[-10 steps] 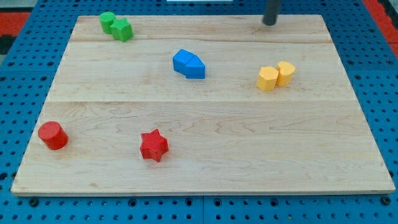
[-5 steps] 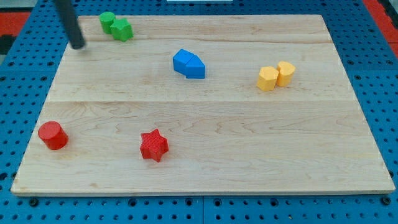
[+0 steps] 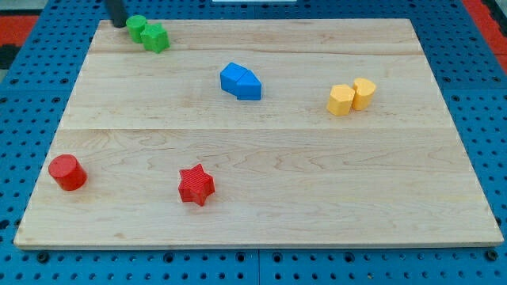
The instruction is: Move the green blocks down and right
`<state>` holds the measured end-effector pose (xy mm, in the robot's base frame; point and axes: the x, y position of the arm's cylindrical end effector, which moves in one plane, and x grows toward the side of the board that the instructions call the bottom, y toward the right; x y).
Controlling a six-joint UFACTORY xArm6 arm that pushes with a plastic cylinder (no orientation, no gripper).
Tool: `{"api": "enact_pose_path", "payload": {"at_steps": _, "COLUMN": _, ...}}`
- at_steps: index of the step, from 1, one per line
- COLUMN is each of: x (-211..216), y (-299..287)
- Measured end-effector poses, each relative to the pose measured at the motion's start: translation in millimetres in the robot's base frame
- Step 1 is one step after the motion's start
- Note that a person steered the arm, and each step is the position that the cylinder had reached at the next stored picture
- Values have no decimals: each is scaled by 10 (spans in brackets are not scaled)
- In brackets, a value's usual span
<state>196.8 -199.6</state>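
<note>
The bench [image 3: 317, 198] is a pale wooden board of joined planks. Near its top-left corner lie two touching green blocks, a green cylinder [image 3: 137, 28] and a green star-shaped block [image 3: 156, 37]. Towards the middle, two blue blocks [image 3: 241, 81] sit pressed together; their shapes are hard to make out. At the right, two yellow blocks [image 3: 352, 97] touch. At lower left stands a red cylinder [image 3: 66, 172], with a red star [image 3: 196, 185] well apart to its right.
</note>
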Motion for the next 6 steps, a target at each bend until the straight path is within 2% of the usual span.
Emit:
{"api": "enact_pose_path", "payload": {"at_steps": 1, "x": -34, "y": 448}}
{"api": "enact_pose_path", "payload": {"at_steps": 3, "x": 548, "y": 751}}
{"api": "enact_pose_path", "payload": {"at_steps": 4, "x": 862, "y": 747}}
{"api": "enact_pose_path", "payload": {"at_steps": 5, "x": 875, "y": 297}}
{"api": "enact_pose_path", "payload": {"at_steps": 6, "x": 1196, "y": 241}}
